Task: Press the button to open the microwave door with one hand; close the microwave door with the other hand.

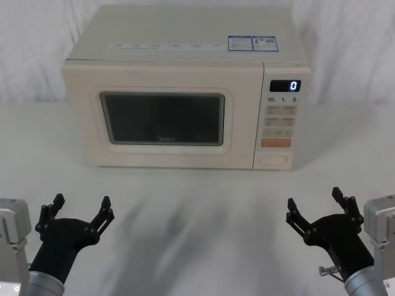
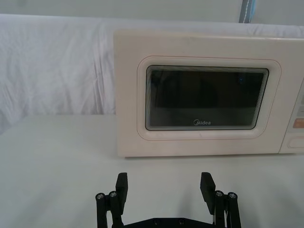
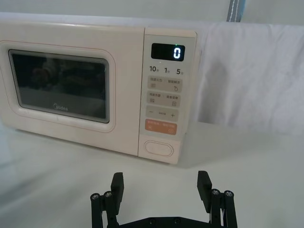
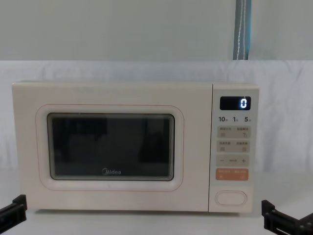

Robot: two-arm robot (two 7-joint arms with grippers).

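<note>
The Midea microwave point(image 1: 185, 92) sits square on the white table point(image 1: 197, 209), at 12 o'clock from the robot and well apart from both arms. The microwave door point(image 1: 163, 120) is shut flush against the body, its dark window showing nothing inside. On the control panel at the right, the display point(image 1: 285, 86) reads 0; below it come small pads, then the orange key point(image 1: 276, 142), and at the very bottom the button point(image 1: 274, 160), a wide pill-shaped key.

The left hand point(image 1: 79, 211) hovers at about 7 o'clock, fingers spread wide and holding nothing. The right hand point(image 1: 316, 206) hovers at about 5 o'clock, likewise splayed and empty, already roughly in line with the control panel.

Neither step has begun. The button looks like a stiff plastic key that probably needs a firm, straight push on its middle with one fingertip; an off-centre press risks slipping onto the orange key just above. The oven looks heavy enough not to slide. The door is a rigid hinged panel, best pushed shut on its broad frame rather than gripped, avoiding the window.
</note>
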